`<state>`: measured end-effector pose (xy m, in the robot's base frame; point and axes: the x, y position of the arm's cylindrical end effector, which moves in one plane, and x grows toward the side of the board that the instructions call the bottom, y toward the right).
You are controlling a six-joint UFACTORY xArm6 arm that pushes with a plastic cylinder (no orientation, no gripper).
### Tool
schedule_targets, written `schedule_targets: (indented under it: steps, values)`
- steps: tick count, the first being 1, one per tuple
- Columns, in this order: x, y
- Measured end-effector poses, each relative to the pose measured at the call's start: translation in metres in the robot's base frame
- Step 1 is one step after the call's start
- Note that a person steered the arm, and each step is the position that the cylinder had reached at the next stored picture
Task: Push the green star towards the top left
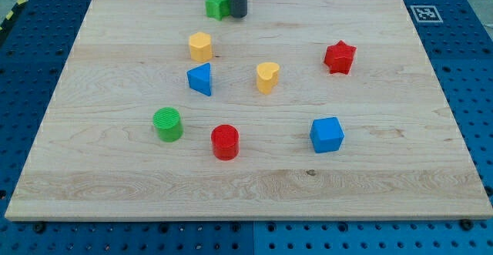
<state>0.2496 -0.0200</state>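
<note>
my tip (237,15): lower end of the straight dark rod, standing on the board near the view's top edge, a little left of centre; the rod runs up out of the view's top.
claw state: a bare rod with no jaws, so it is neither wide nor narrow and holds nothing.
green star block (217,5): directly at the view's left of my tip, touching it or just beside it; the rod covers its right edge, so contact cannot be confirmed. it lies close to the board's top edge.
yellow hexagonal block (200,46): below the star toward the view's bottom, slightly left, apart from my tip.
blue triangular block (200,78): just below the yellow hexagonal block.
yellow heart-shaped block (267,77): near board centre, at the view's right of the blue triangle, apart from it.
red star block (340,57): view's right half, well apart from my tip.
green cylinder block (167,124): lower left area.
red cylinder block (225,142): near the green cylinder, to its lower right.
blue cube block (326,134): lower right area.
light wooden board (400,186): carries all blocks.
blue perforated table (477,70): surrounds the board.
</note>
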Motion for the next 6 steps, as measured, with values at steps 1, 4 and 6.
schedule_targets:
  steps: [1, 4, 6]
  values:
    - [-0.002, -0.018]
    - [-0.038, -0.011]
    - [-0.034, -0.053]
